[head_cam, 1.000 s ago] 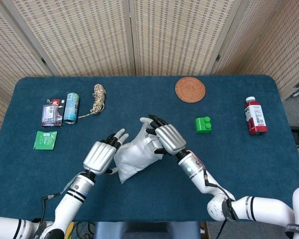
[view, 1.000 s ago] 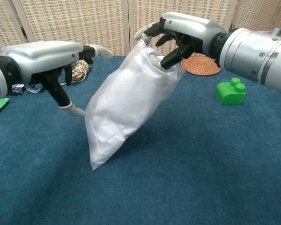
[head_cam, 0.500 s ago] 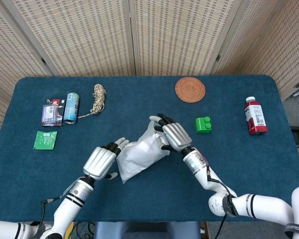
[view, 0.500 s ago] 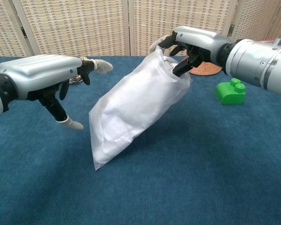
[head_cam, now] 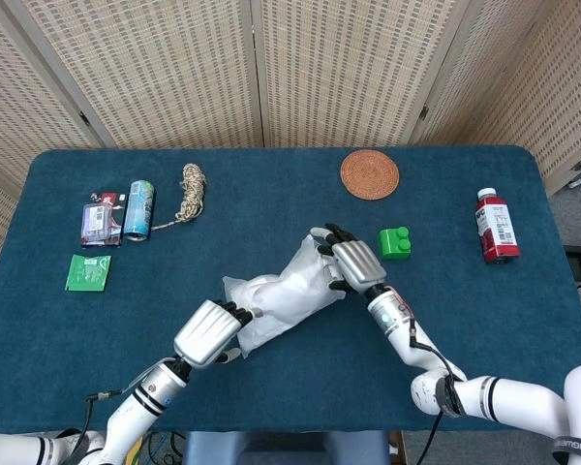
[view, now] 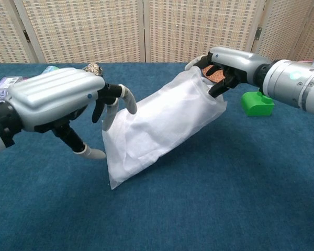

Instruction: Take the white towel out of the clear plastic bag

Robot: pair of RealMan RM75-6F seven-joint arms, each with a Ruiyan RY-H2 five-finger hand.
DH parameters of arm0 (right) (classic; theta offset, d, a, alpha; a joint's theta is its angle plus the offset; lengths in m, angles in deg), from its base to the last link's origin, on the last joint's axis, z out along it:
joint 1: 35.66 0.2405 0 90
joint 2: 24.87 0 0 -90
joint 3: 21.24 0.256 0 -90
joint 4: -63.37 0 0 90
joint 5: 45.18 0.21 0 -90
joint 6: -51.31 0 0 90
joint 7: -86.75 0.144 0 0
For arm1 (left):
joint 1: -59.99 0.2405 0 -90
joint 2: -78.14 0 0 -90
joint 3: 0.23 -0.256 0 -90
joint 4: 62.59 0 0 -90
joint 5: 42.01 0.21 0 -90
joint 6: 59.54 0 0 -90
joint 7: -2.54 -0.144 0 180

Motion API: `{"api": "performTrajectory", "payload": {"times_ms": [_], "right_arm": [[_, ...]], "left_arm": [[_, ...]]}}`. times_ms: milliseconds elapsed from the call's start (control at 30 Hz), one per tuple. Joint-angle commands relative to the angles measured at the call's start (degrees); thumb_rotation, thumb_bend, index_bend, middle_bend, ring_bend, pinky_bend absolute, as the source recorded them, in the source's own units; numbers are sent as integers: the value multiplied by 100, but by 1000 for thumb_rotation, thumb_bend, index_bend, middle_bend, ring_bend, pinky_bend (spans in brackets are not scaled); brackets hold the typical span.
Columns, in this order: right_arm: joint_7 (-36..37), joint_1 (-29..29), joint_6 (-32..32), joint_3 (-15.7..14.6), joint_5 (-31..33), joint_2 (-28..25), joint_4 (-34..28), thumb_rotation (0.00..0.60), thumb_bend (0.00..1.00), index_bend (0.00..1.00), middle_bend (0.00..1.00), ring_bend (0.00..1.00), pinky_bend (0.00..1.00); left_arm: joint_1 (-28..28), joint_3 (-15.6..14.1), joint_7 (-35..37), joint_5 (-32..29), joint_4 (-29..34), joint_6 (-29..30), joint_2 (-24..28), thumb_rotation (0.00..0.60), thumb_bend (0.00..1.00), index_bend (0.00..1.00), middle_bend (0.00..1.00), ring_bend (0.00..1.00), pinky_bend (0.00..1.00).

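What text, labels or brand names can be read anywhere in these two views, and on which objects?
No text can be read in either view.
Red bottle: white label, print too small.
Can: printed wrap, blurred.
Purple packet: markings too small.
Green packet: faint design, unreadable.
Plastic bag, green block, round mat: no print visible.

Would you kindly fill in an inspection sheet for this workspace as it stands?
Surface: blue table cloth, flat.
Job's things: clear plastic bag with white towel inside, tilted, lower corner on the table.
Clutter: green block, woven coaster, red drink bottle, rope coil, can, purple packet, green packet.
Hands: right hand grips the bag's top; left hand, fingers at the bag's lower end.
Cables: thin cable along right forearm.
Surroundings: wicker screens behind.
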Motion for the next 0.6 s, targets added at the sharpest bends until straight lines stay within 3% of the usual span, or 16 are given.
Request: {"api": "performTrajectory", "payload": {"times_ms": [33, 267, 367, 533, 600], "right_arm": [[50, -44, -2, -24, 15, -5, 50, 600, 616, 736, 144, 0, 149], [224, -183, -1, -75, 0, -73, 178, 600, 616, 736, 144, 0, 149], [293, -225, 1, -78, -18, -90, 210, 600, 616, 736, 144, 0, 149], [366, -265, -11, -80, -56, -95, 254, 600, 616, 736, 144, 0, 149], [380, -272, -13, -77, -71, -96, 256, 600, 616, 736, 144, 0, 149]], "left_arm": [[67, -14, -23, 63, -37, -41, -76, 600, 0, 349, 596, 567, 710], [110, -1, -63, 244, -146, -237, -218, 600, 0, 365, 633, 590, 720], [110, 3, -37, 441, -322, -270, -343, 600, 0, 376, 697, 637, 772], [145, 25, 223, 829, -689, -198, -613, 600, 0, 394, 953, 850, 953], [156, 31, 298, 940, -807, -180, -695, 600, 0, 410, 996, 922, 992]]}}
